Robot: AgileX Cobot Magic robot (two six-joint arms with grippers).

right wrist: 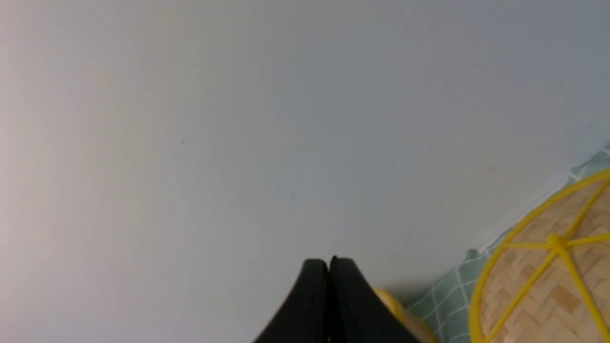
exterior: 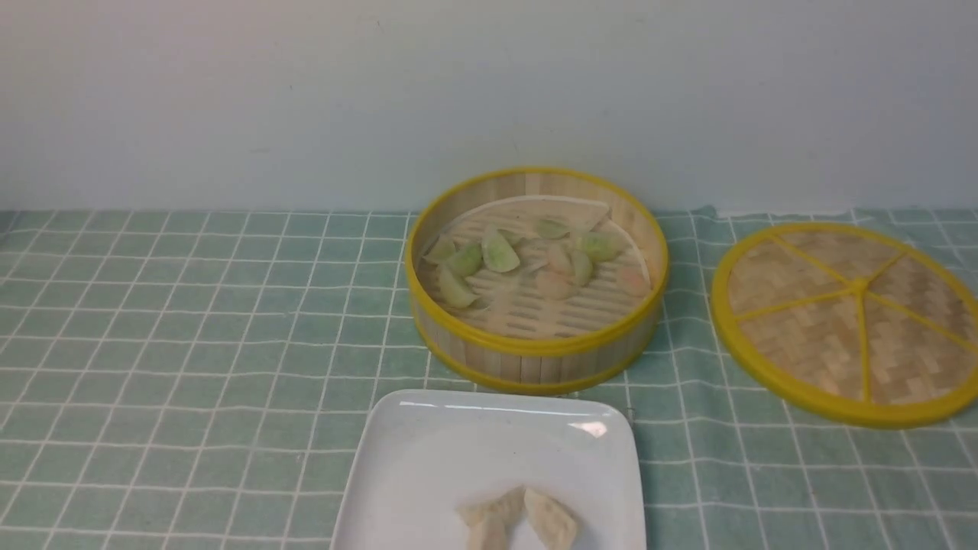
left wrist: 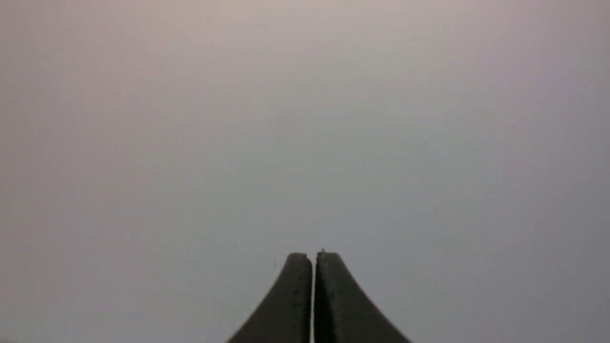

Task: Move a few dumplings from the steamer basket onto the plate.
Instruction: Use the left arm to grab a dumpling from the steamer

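dumplings: a loose scatter of dumplings (exterior: 500,253) on the slatted floor of the steamer basket (exterior: 535,350), just right of centre in the front view; pale green ones crowd the left half, pinkish ones the right half; only beige ones on the plate so far
long axis: no common direction; the green crescents at the left run mostly up-and-down in the frame; the pink ones are too faint to read
plate: the plate (exterior: 428,458) sits just below the basket at lower centre, near it but seemingly not touching; only two beige dumplings (exterior: 527,519) lie at its lower edge
surroundings: woven lid (exterior: 848,321) flat on the checked cloth (exterior: 191,344) at the right edge, apart from the basket
left gripper: left gripper (left wrist: 313,261) clenched on nothing; its camera faces only blank wall, so no bearing to the basket can be read
right gripper: right gripper (right wrist: 329,266) likewise closed and empty; its camera catches the lid at lower right and a yellow sliver beside the fingers, probably the basket's rim
front view: neither arm shows
nearer arm: judged the right; the basket should lie below and ahead of it
coming move: jaws must part first, then drop over the wall; the pinkish dumplings look the readier pick; the carry down-frame to the plate is short
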